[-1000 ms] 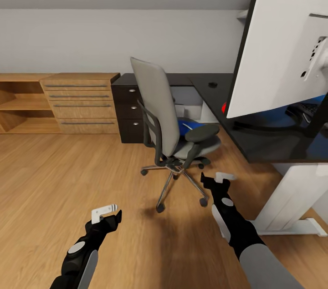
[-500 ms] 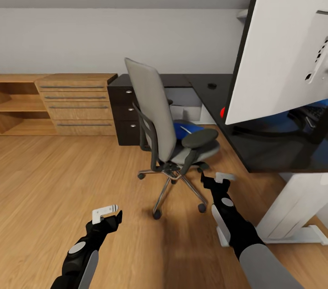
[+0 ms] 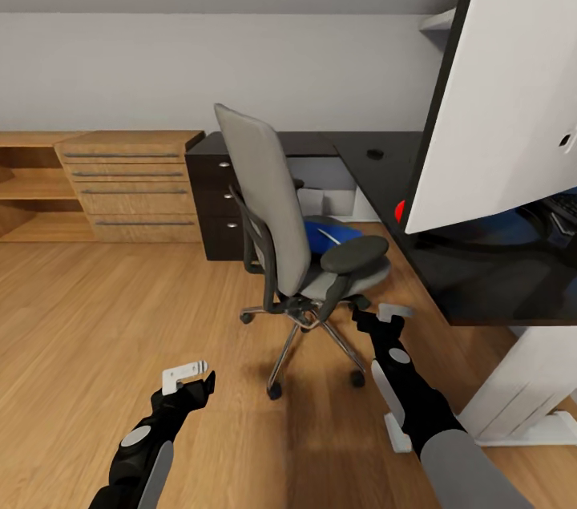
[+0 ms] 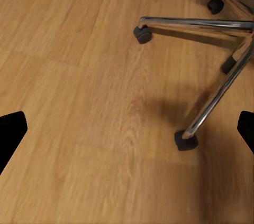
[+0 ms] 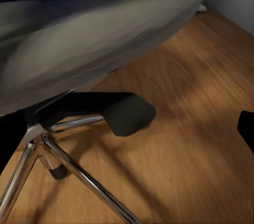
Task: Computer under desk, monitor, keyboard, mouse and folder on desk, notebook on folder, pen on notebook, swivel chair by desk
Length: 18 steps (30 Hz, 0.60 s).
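Closing on the swivel chair [image 3: 300,248] with the folder [image 3: 332,235] lying on its seat — right gripper [image 3: 383,318] and left gripper [image 3: 192,377] both spread, empty; reach over the armrest, not through it

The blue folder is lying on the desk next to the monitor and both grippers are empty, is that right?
Not quite: the head view shows the blue folder lying on the swivel chair seat, not on the desk. Both the left gripper and right gripper are empty.

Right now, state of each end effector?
Left end effector: open, empty, above the wooden floor.
Right end effector: open, empty, beside the swivel chair.
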{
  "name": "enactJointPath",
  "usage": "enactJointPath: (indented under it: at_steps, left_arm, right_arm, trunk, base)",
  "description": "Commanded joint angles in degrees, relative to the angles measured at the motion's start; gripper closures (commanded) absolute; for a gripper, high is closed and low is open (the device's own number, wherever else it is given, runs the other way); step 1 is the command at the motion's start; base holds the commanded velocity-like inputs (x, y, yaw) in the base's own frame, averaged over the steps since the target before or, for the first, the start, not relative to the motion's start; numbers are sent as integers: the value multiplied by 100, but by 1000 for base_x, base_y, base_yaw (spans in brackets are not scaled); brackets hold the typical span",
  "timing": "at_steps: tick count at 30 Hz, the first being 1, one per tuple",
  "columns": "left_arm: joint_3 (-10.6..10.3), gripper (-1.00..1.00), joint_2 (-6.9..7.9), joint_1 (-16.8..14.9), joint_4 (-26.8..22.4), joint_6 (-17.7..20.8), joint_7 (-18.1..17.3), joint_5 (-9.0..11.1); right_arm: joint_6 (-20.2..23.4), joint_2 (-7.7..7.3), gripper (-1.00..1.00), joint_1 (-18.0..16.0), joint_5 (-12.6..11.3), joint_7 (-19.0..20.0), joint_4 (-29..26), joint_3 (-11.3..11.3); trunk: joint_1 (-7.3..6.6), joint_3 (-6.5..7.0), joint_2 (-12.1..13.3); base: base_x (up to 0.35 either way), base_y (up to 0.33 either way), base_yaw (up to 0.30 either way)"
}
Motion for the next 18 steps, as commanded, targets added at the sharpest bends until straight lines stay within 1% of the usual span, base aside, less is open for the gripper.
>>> enactJointPath:
  at_steps: [1, 3, 5, 18]
  left_arm:
    - [1, -100, -2, -2, -8, 25, 36, 61]
    - [-1, -100, -2, -1, -8, 24, 36, 61]
    - [-1, -100, -2, -1, -8, 25, 36, 61]
    - [-36, -100, -2, -5, -8, 35, 28, 66]
  right_arm:
    - [-26, -4, -100, -4, -60, -36, 0, 25]
    - [-26, -4, -100, -4, -60, -36, -5, 25]
    - [-26, -2, -100, -4, -60, -36, -10, 25]
    - [-26, 5, -100, 13, -60, -36, -15, 25]
  trunk:
    - [0, -5, -2]
    - [0, -5, -2]
    - [0, -5, -2]
    - [0, -5, -2]
  base:
    - [82, -12, 0]
    - [50, -7, 34]
    - [19, -3, 146]
    - [1, 0, 268]
